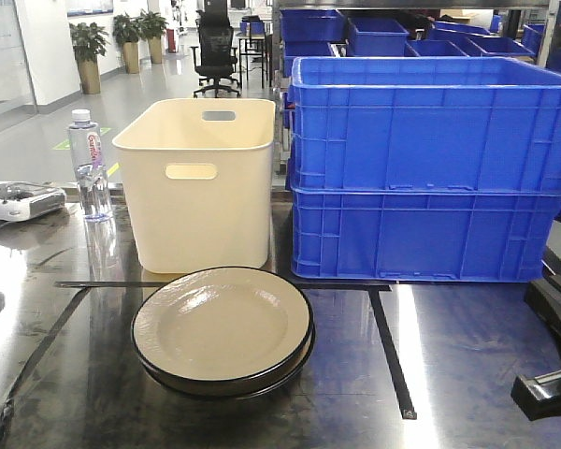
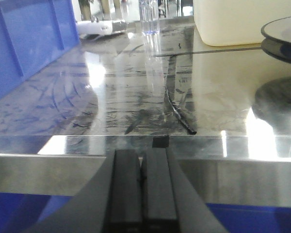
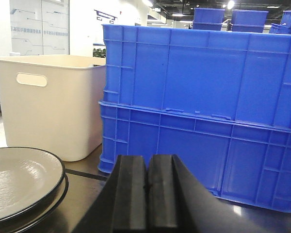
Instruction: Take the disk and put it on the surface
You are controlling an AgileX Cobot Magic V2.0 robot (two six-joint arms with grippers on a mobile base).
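Two beige disks with black rims are stacked on the glossy dark surface (image 1: 467,365); the top disk (image 1: 222,323) lies centred in front of the bin. Its edge shows at far right in the left wrist view as the disk (image 2: 283,31), and at lower left in the right wrist view as the disk (image 3: 19,179). My left gripper (image 2: 142,154) is shut and empty, low at the table's metal front edge, left of the stack. My right gripper (image 3: 147,162) is shut and empty, right of the stack; it shows as the right gripper (image 1: 533,391) in the front view.
A cream bin (image 1: 206,187) stands behind the disks, with two stacked blue crates (image 1: 430,168) to its right. A water bottle (image 1: 89,164) and a white controller (image 1: 19,198) sit at back left. Thin black lines (image 1: 390,351) cross the tabletop. Another blue crate (image 2: 24,43) is at the left.
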